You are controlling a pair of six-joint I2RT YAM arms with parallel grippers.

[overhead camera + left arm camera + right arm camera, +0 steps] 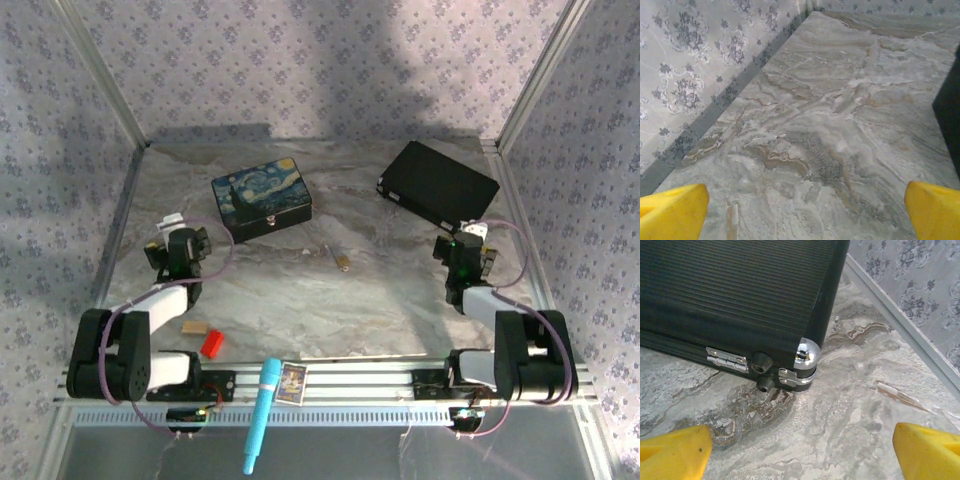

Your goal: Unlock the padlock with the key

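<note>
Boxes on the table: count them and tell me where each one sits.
2. The Starry Night painted box sits left of centre toward the back; the black case lies at the back right, just ahead of the right gripper. Nothing seems to hide another.

Left gripper [805,220] is pointing down over the marble table [840,125], its yellow fingers [675,210] sitting wide apart in the bottom corners. Patterned wall [690,65] is running along the left. A dark edge [949,115] is cutting in at far right; can't tell what it is.
</note>
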